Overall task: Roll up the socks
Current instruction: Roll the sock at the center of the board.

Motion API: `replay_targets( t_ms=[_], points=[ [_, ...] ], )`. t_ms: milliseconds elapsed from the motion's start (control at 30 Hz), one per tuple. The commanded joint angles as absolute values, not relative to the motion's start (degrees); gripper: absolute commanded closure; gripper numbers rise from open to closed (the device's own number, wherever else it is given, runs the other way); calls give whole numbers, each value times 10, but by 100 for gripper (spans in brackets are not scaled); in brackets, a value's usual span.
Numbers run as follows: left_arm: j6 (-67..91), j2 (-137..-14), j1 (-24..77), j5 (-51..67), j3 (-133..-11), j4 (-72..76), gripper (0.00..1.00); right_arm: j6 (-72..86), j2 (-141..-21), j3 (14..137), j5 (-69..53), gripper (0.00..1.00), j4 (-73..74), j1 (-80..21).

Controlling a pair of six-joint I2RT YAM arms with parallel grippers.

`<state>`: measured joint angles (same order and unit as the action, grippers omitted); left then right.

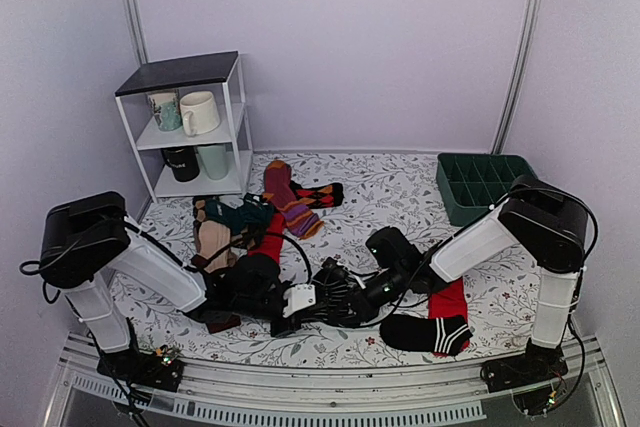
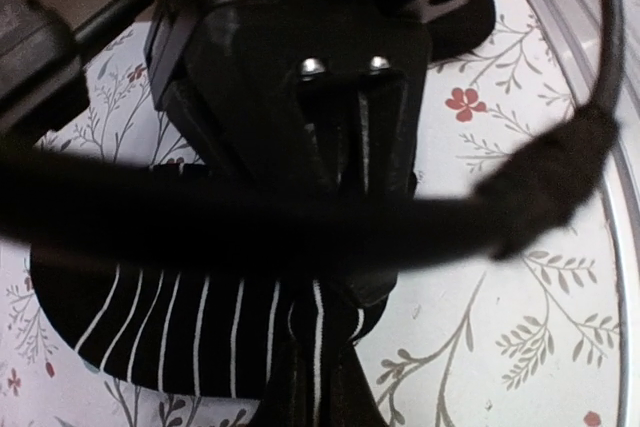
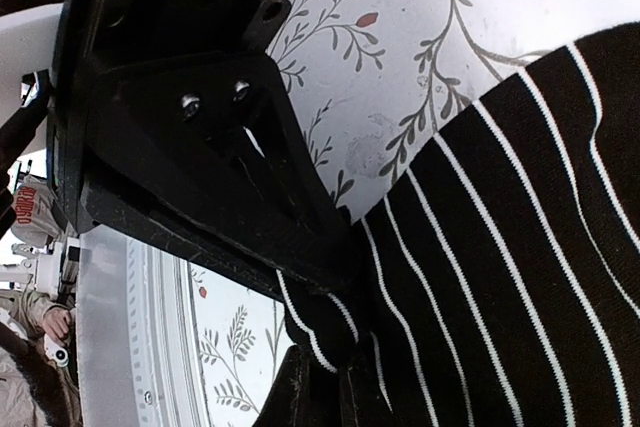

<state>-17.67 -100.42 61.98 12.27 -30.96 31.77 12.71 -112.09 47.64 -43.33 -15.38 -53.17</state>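
We are finding striped sock (image 2: 180, 327) lying on table (image 2: 520, 277), near front edge, under both wrists. We are judging left gripper (image 2: 315, 387) jaws clamped on bunched sock edge, and right gripper (image 3: 320, 372) jaws pinching same end. Long axis is running sideways from both jaws, neither arm nearer. We are reading no legible writing.

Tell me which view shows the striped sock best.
Right wrist: the striped sock is large, its stripes sharp, its edge pinched by the right gripper. Left wrist shows part behind a cable. Top external barely shows it.
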Motion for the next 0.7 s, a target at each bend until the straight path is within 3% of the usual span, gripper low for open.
replay_targets(
  t_ms=[0,333,667],
  points=[
    [-176,-1021,625,156,-326,281,100,124,-1172,442,-365,97,-9,-536],
    [-92,-1065,573,284,-349,211,100,93,-1049,421,-244,71,-148,-535],
    [-86,-1099,539,336,-386,140,100,-99,-874,296,-102,55,-288,-604]
  ],
)
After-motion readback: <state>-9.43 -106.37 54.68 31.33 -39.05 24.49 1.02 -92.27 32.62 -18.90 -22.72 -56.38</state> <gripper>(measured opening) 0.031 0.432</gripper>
